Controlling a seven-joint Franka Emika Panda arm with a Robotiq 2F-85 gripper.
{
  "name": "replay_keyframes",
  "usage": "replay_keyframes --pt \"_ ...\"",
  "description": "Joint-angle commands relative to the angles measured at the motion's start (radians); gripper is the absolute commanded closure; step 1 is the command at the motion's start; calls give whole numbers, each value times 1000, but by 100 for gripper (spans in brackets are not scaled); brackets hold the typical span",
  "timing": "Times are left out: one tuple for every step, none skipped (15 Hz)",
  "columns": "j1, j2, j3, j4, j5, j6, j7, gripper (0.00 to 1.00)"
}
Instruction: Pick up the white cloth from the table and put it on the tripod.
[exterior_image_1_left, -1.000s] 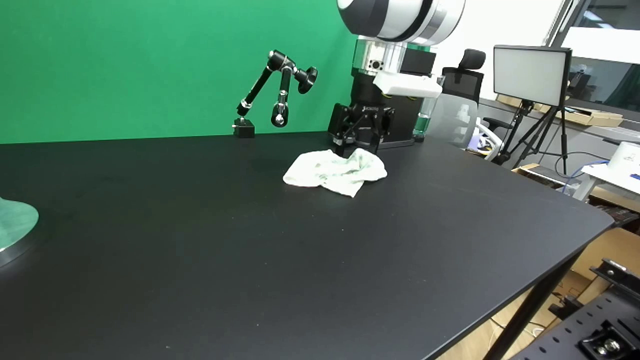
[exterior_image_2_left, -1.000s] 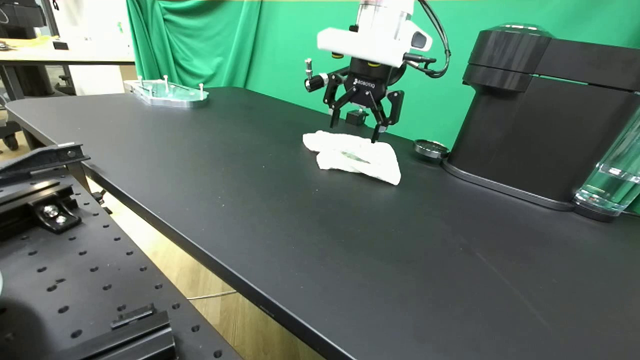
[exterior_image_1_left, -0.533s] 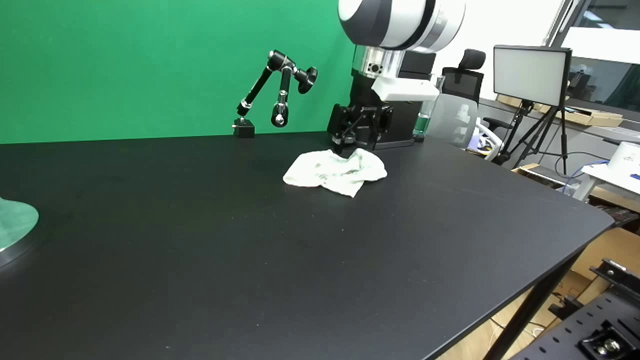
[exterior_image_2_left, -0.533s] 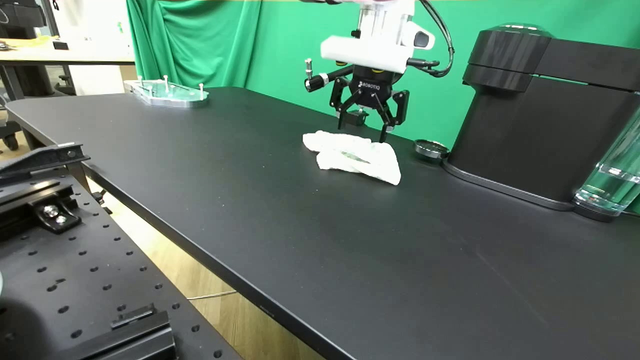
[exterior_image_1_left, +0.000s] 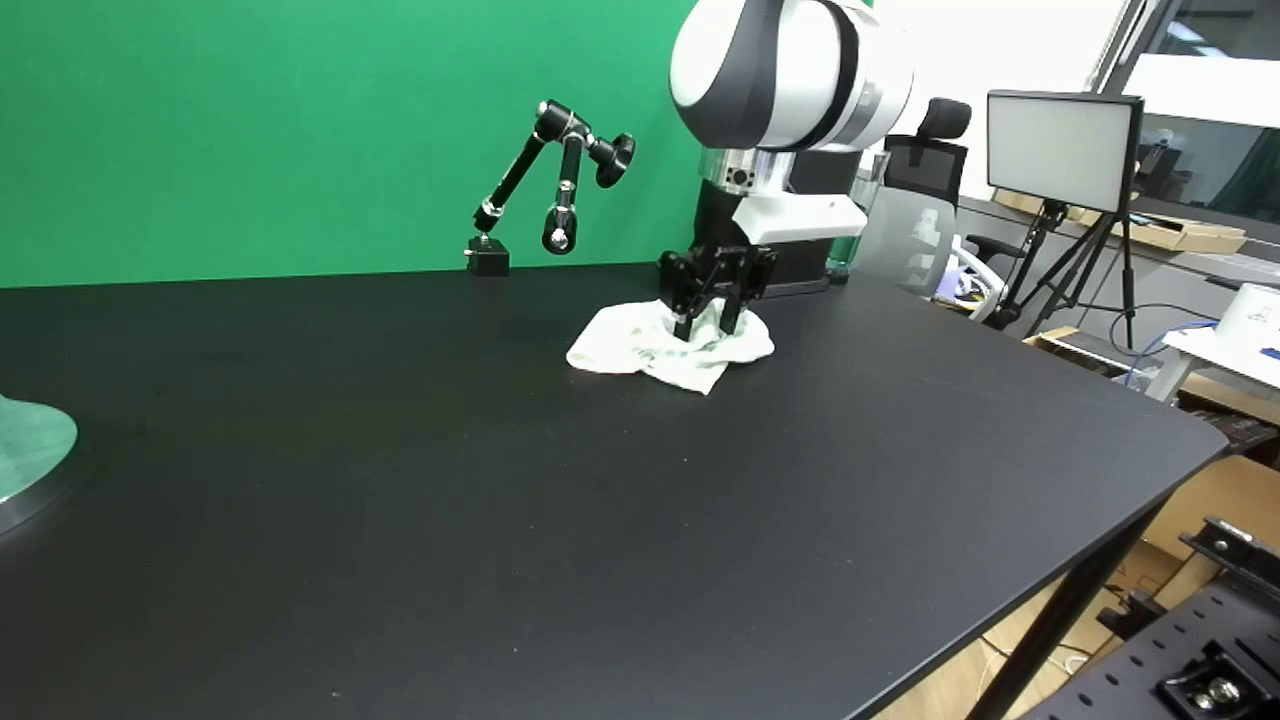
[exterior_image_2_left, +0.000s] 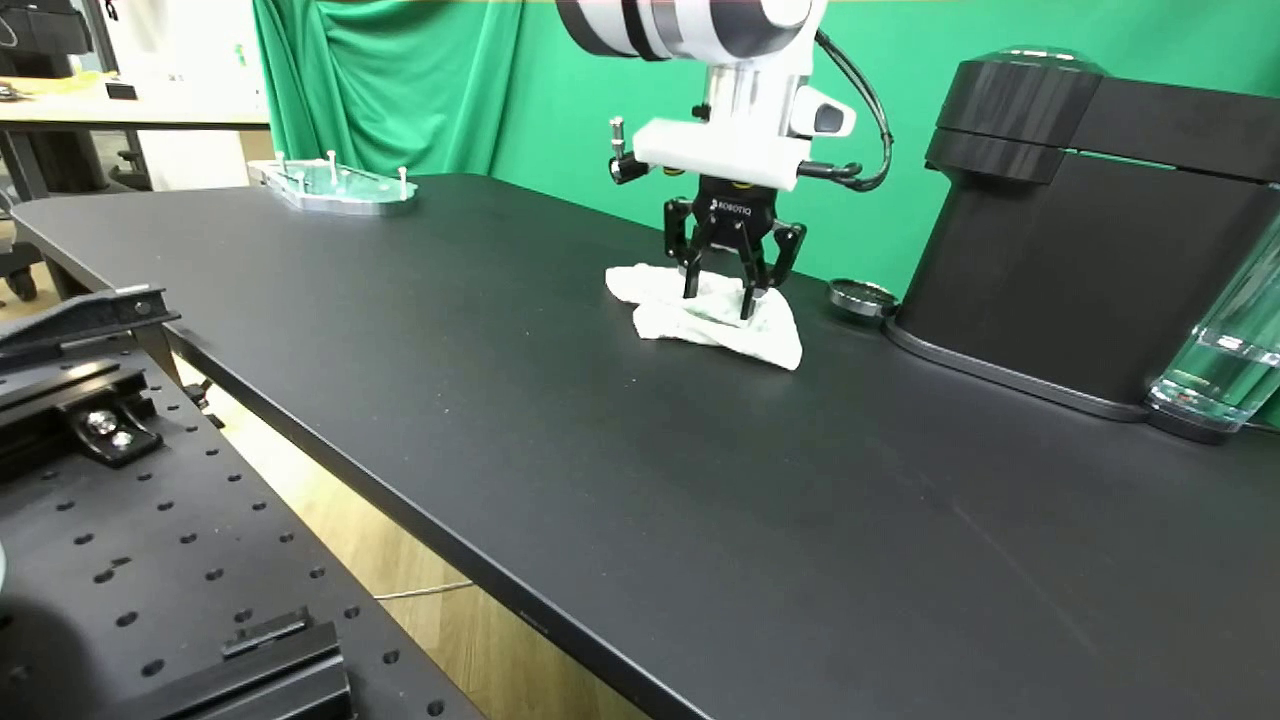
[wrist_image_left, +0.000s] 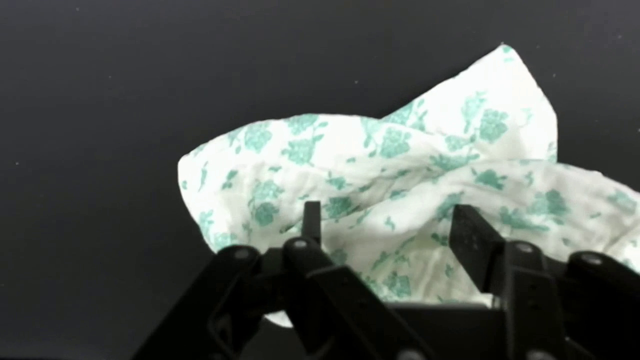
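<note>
The white cloth (exterior_image_1_left: 622, 342) with green flower print lies crumpled on the black table. It also shows in an exterior view (exterior_image_2_left: 765, 342) and fills much of the wrist view (wrist_image_left: 295, 170). My gripper (exterior_image_1_left: 706, 332) points straight down over the cloth's middle. In an exterior view (exterior_image_2_left: 718, 308) its fingertips are at the cloth's surface; I cannot tell if they touch. In the wrist view the gripper (wrist_image_left: 385, 212) has its fingers apart, with cloth below and between them and nothing pinched. A black jointed stand (exterior_image_1_left: 556, 150) on a small block stands at the table's back; I cannot tell if this is the tripod.
A black coffee machine (exterior_image_2_left: 1060, 250) stands beside the cloth, with a small round dish (exterior_image_2_left: 862, 298) in front. A clear plate with posts (exterior_image_2_left: 335, 190) lies at the table's far end. A floor tripod (exterior_image_1_left: 1085, 265) holding a white panel stands beyond the table.
The gripper has come down from above the cloth's back edge to its middle, moving slightly sideways. Its fingers look closer together than before. The cloth has not moved.
</note>
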Motion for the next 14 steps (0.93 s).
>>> replay_keyframes --pt "18 9 -16 19 -19 14 52 62" --pt "21 9 -19 19 -21 20 55 69" --pt "22 9 -19 21 -21 22 57 75" --pt "22 8 -20 22 -21 24 58 83" --pt "23 8 -21 23 -21 26 59 89" --pt "23 7 -22 24 -20 28 60 97" --pt "23 5 -22 23 -19 29 61 99" --pt "24 0 -22 23 -18 31 62 100" --pt "27 -4 -24 23 -20 34 65 100" --pt "32 -11 -26 24 -20 38 72 100" --pt "35 -19 -21 27 -17 39 74 100" --pt "44 -31 -18 29 -16 45 81 100" --pt "49 -43 -12 32 -13 50 84 100" --pt "60 -56 -9 34 -14 54 89 100"
